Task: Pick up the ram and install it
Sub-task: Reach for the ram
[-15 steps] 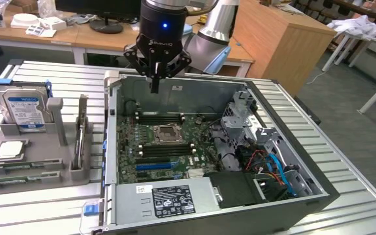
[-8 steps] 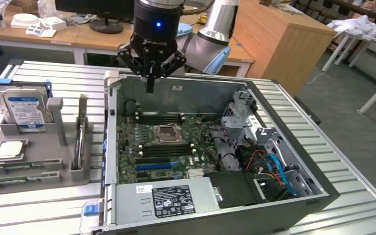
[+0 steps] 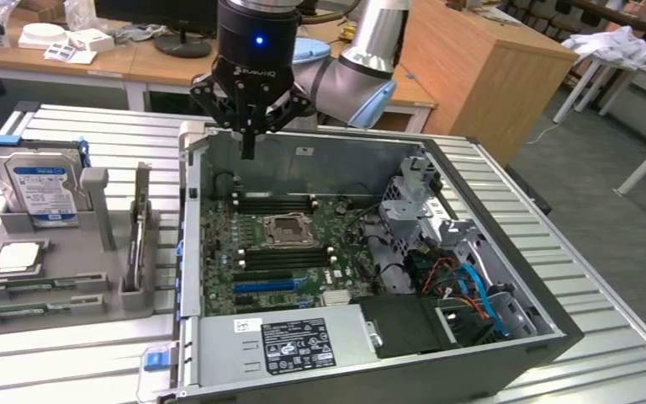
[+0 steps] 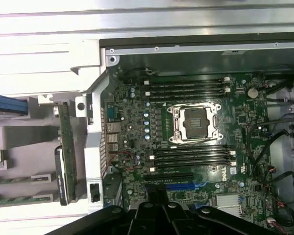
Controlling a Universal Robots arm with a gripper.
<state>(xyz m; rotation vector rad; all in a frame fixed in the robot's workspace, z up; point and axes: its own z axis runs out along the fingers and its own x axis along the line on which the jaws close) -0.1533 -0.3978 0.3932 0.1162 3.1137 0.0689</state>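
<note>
The ram [image 3: 141, 225] is the thin green sticks in the slots at the front of the grey holder [image 3: 76, 290], just outside the open computer case [image 3: 525, 324]. In the wrist view the ram [image 4: 67, 147] sits at the lower left edge. My gripper [image 3: 248, 150] hangs over the back of the case, above the motherboard's far memory slots [image 3: 278, 202], well apart from the ram. Its fingers meet in a point with nothing between them. The wrist view has the gripper [image 4: 157, 199] over the board [image 4: 132, 122], with memory slots [image 4: 186, 87] on both sides of the processor socket [image 4: 193, 122].
A silver hard drive [image 3: 40, 181] with a blue label stands in the holder's back; a square silver processor [image 3: 20, 257] lies in front of it. Flat green sticks [image 3: 31, 286] lie in the holder's front. Drive cage and cables [image 3: 458, 269] fill the case on the exterior view's right.
</note>
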